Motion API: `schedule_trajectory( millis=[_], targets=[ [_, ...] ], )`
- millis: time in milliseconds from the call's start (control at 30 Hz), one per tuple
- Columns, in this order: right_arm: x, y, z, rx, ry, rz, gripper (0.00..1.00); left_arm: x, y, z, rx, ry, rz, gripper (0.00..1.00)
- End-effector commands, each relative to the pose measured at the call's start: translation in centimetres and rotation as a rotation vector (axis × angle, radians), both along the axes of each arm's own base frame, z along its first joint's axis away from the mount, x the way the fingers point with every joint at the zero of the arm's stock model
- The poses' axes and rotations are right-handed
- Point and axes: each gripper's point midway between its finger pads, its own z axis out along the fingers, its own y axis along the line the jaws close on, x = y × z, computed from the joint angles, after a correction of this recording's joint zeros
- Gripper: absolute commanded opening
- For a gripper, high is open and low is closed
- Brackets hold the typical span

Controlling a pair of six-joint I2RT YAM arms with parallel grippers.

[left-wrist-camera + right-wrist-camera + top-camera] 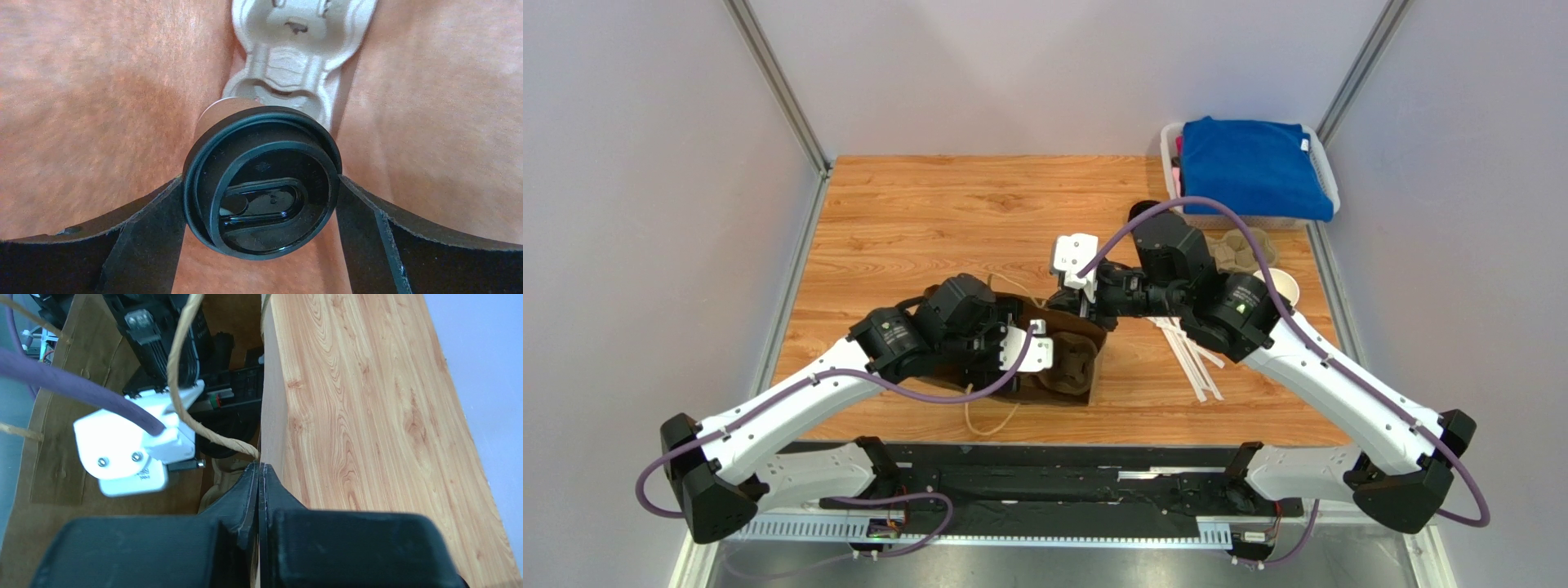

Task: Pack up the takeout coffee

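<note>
Since the packing stands at its loading step, items are entered by size, with handling notes last.

- Tabletop (928, 221): wood grain; carries everything below.
- Paper bag (1081, 368): brown, near the middle of the tabletop, mouth open. Both arms meet at it.
- Right tool (259, 484): clenched on the bag's upper edge, just beside the twine handle (184, 386), fingers pressed together with the paper wall between them. Judged purpose: holding the mouth open.
- Left tool (1036, 349): reaching into the bag, clamped on the coffee cup (263, 184), one finger at each side of the rim.
- Cup carrier (294, 55): moulded pulp, lying in the bag beyond the cup.
- Coffee cup: inside the bag, black lid (288, 159) facing the left wrist camera. Whether its base sits in a carrier pocket cannot be told.

Handling:
- Bring the cup down level and straight, so the base meets a pocket squarely and the lid is not squeezed loose.
- Release only once the cup bears its own weight.
- The right tool should steady the rim without tugging, which could tip the bag.
- Lift the left tool out clear of the handle loop.
</note>
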Motion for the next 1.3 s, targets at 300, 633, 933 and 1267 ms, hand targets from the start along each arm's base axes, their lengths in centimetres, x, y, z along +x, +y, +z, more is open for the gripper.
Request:
schedule_trajectory(
  millis=[300, 633, 933, 1267],
  targets=[
    [-0.2, -0.1, 3.7, 0.124, -0.237, -0.059, 0.0, 1.2, -0.6, -1.0, -0.032, -0.179, -0.044, 0.08],
    [-0.5, -0.2, 3.8, 0.136, -0.278, -0.077, 0.0, 1.2, -1.2, -1.8, -0.075, -0.242, -0.083, 0.08],
    [-1.3, -0.7, 2.7, 0.11, -0.242, -0.05, 0.0, 1.3, -1.2, -4.0, -0.05, -0.205, -0.065, 0.07],
    [-1.2, -0.1, 0.8, 0.025, -0.174, -0.041, 0.37, 0.9, -1.4, -4.2, -0.052, -0.183, -0.078, 0.06]
  ],
)
